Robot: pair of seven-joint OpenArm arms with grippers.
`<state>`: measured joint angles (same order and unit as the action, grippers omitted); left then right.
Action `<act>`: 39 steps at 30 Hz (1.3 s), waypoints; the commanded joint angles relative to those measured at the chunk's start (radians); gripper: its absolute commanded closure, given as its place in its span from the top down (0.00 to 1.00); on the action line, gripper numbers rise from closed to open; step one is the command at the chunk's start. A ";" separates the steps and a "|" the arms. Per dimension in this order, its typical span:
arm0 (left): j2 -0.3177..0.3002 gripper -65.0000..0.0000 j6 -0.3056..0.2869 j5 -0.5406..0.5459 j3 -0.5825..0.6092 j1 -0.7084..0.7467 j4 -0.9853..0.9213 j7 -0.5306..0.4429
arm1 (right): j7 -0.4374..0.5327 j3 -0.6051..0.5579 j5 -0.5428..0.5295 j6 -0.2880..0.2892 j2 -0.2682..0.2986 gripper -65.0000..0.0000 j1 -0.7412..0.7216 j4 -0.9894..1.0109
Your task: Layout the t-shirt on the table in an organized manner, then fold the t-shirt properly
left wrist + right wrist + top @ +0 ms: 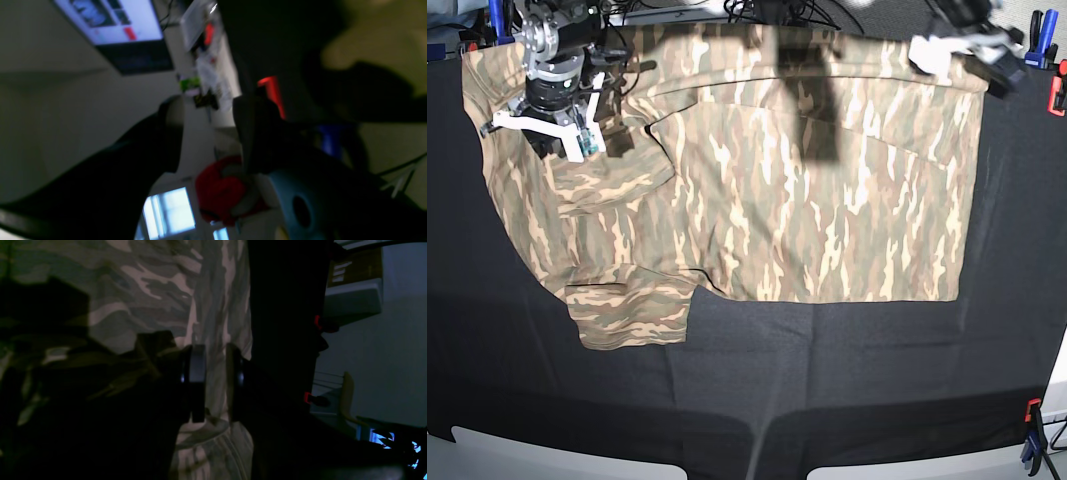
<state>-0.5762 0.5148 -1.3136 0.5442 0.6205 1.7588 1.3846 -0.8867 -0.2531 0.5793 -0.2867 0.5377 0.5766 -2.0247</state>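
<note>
The camouflage t-shirt (pixel 807 190) lies spread across the far half of the black table (pixel 827 380), with one sleeve (pixel 627 310) pointing toward the front. My right gripper (pixel 557 140) is well above the shirt's far left part. In the right wrist view the right gripper (pixel 216 383) has its jaws nearly together, with nothing between the pads. My left gripper (pixel 967 50) hangs blurred above the shirt's far right corner. In the left wrist view the left gripper (pixel 208 133) is open and holds nothing.
Red (pixel 1057 95) and blue (pixel 1037 40) clamps hold the cloth at the far right edge. Another clamp (pixel 1031 430) is at the front right corner. Cables and a blue clamp (pixel 495 20) crowd the back edge. A lit monitor (pixel 113 20) stands beyond the table.
</note>
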 commanded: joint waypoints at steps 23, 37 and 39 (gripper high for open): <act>-0.010 0.39 -0.325 1.245 -0.198 -0.647 0.080 -0.539 | 0.090 0.270 -0.367 0.083 -0.113 0.16 -0.193 -0.010; 0.000 0.39 -0.710 1.917 -0.198 -1.196 -0.717 -0.630 | -0.021 0.644 -0.907 0.529 -0.128 0.16 -0.199 0.040; -0.001 0.39 -0.784 1.980 -0.198 -1.254 -0.852 -0.631 | -0.021 0.644 -0.937 0.561 -0.129 0.16 -0.199 0.040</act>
<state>-0.5625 -0.2733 0.6643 0.3531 -0.6052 0.8913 0.7639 -0.9257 0.3817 -0.3553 0.2729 0.3950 0.3820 -1.9697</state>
